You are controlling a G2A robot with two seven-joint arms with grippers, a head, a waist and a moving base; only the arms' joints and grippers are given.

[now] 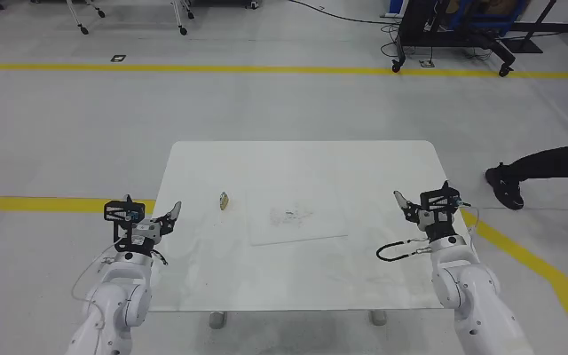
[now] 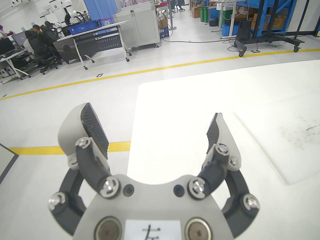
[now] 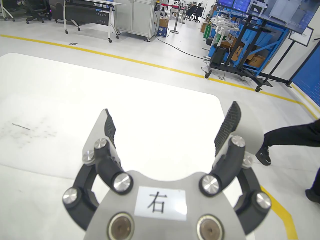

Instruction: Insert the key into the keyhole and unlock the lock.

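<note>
left pincer (image 2: pixel 151 116) and right pincer (image 3: pixel 170 111), each white-labelled, gape empty, lock (image 1: pixel 223 201) lying between.

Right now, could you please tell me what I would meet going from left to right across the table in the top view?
left gripper, open → small brass-coloured object, possibly the lock, too small to tell → thin scuffed sheet lying flat on the table, a small thin dark object on it → right gripper, open

One table (image 1: pixel 373 160), one thin sheet (image 1: pixel 311 229), two small objects (image 1: pixel 223 201), two hands: left hand (image 1: pixel 145 213), right hand (image 1: pixel 426 200)
</note>
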